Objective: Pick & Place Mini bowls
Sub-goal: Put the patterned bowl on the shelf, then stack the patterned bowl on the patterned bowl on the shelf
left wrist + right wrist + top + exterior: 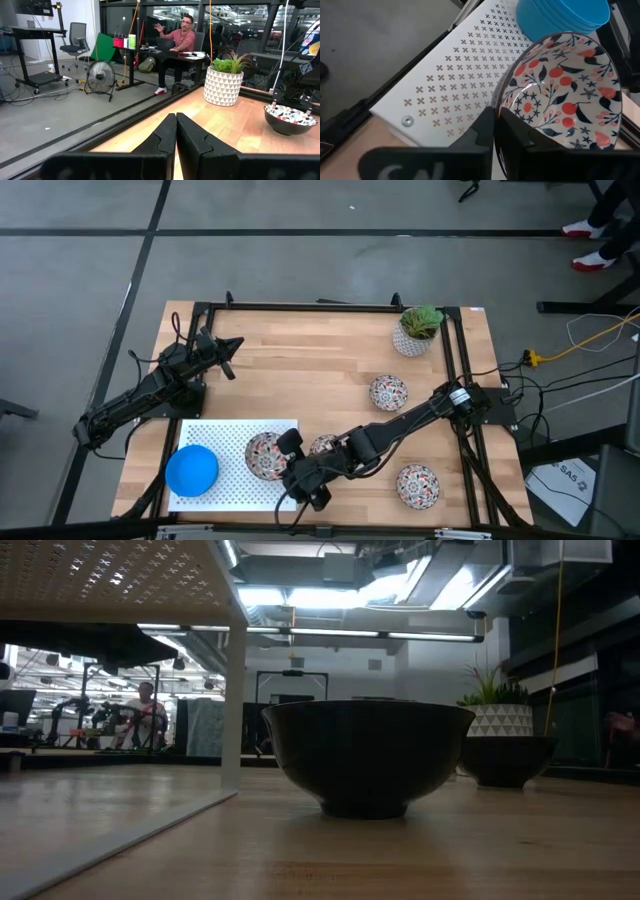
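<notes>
A white bowl with red-and-blue flowers sits over a white perforated raised shelf, and my right gripper is shut on it. A stack of plain blue bowls stands on the shelf's left part and also shows in the right wrist view. More floral bowls stand on the wood: one, one, and one partly under the right arm. My left gripper is shut and waits near the table's far left, touching nothing. My right gripper pinches the floral bowl's rim on its right-hand side, one finger inside the bowl and one outside. The fingers come from the table's right, slanting down. The bowl is over the shelf; whether it rests on it I cannot tell.
A white pot with a green plant stands at the far right corner. The shelf stands on legs above the wood. A black frame rail runs round the table. Bare wood lies in the middle. A person sits in the room beyond.
</notes>
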Robot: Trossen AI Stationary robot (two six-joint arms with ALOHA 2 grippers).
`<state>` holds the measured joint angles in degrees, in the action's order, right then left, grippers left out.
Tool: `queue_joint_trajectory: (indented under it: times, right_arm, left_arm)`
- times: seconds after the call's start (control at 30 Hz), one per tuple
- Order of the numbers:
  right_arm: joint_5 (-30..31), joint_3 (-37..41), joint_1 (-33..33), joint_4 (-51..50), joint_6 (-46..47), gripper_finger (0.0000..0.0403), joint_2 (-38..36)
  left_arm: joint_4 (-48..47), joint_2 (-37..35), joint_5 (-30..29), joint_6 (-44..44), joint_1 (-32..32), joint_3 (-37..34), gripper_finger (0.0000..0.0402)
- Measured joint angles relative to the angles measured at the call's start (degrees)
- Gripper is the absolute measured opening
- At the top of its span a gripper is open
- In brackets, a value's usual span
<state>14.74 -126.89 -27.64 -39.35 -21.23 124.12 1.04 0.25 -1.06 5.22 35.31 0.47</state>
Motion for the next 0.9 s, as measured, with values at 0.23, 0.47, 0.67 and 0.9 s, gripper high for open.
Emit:
queue_joint_trajectory:
  times: [0.23, 0.47, 0.67, 0.9]
  right_arm:
    - [-2.9, 0.0, 0.0, 0.2, 0.0, 0.0055, -0.1]
    - [-2.9, 0.0, 0.0, 0.3, 1.3, 0.0059, -0.1]
    - [-2.9, -2.2, 0.0, 0.3, 12.1, 0.0059, -0.2]
    - [-3.4, -8.0, 0.0, -5.7, 13.5, 0.006, -1.1]
  left_arm:
    - [0.0, 0.0, 0.0, 0.0, 0.0, 0.0, 0.0004]
    - [0.0, 0.0, 0.0, 0.0, 0.0, 0.0, 0.0008]
    - [0.0, 0.0, 0.0, 0.0, 0.0, 0.0, 0.0004]
    - [0.0, 0.0, 0.0, 0.0, 0.0, 0.0, 0.0008]
